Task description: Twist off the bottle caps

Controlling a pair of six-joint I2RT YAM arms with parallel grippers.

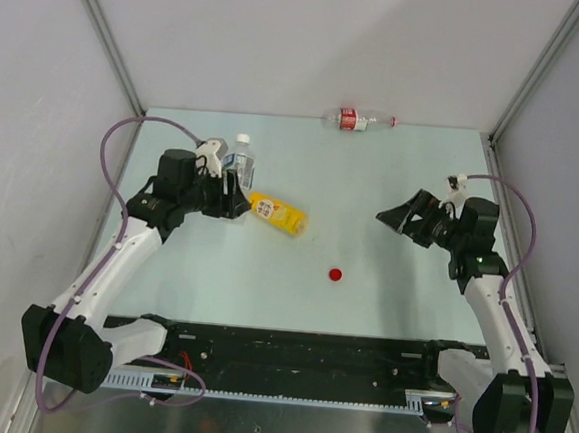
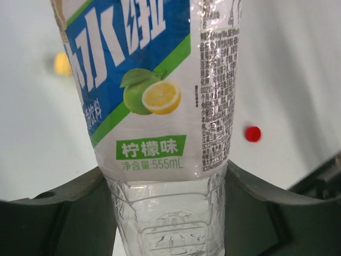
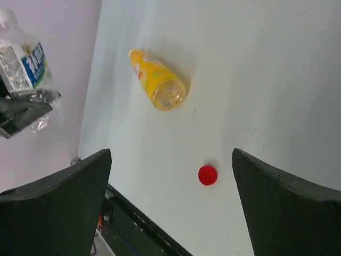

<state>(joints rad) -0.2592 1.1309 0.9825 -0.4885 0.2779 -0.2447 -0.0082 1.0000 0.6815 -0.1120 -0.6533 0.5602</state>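
I am pinching the short clear bottle near its base in my left gripper, holding it roughly upright. My right gripper is hanging spread and empty, well apart. The red cap is lying loose on the table. Next, I judge, the right gripper must come across to this bottle's top.

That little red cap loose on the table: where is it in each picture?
Top external: red cap below centre, slightly right.
Left wrist: red cap right of the clear bottle, mid-height.
Right wrist: red cap low centre, between the fingers of the right gripper.
Shared landmark: the clear bottle in the left gripper.
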